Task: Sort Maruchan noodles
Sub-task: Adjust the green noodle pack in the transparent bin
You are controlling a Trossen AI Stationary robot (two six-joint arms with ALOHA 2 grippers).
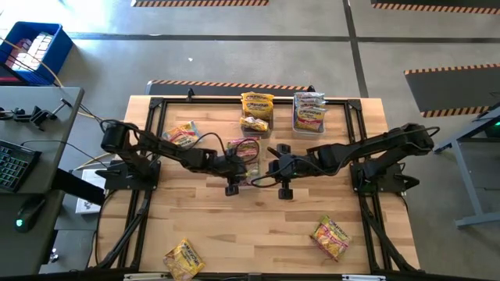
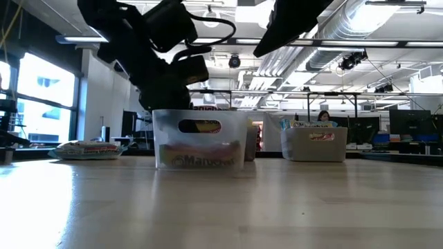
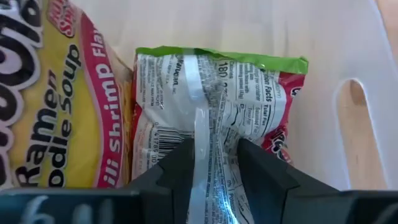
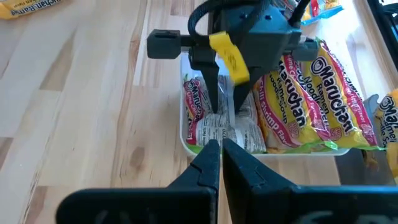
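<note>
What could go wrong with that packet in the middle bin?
The left gripper is about to pinch only the thin back seam of the red-and-green packet, so it may slip or tear. It lies against a yellow packet in the clear bin; lifting could drag that along. The right gripper, jaws shut, hovers close and might bump the left arm.

"Ramen Noodle Soup" and "…ili Shrimp Fla…", cut off at both ends, are read on the yellow packet (image 3: 56, 106) in the left wrist view, while "Facts" and "Total Fat" are made out in the fine nutrition print on the back of the green-edged packet (image 3: 217, 106) beside it. "Maruchan" is read on the red-and-yellow packets (image 4: 311, 99) in the right wrist view. The same word is read through the front wall of the clear bin (image 2: 201, 142) in the low view.
</note>
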